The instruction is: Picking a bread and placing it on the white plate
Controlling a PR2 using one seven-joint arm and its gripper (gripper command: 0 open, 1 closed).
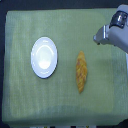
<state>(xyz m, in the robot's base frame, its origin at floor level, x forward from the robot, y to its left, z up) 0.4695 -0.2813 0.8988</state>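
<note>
Golden bread (81, 71) lies on a green cloth (30, 100), long axis running top to bottom, just toward the exterior view's right of the white plate (44, 57). Up and rightward, well apart, hovers the gripper (99, 36); its jaw state cannot be made out.

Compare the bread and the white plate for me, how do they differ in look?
The bread is long, narrow and pointed; the white plate is oval. The bread is golden-orange and bumpy; the plate is plain white and smooth. Both lie apart on the green cloth, untouched by the gripper.
</note>
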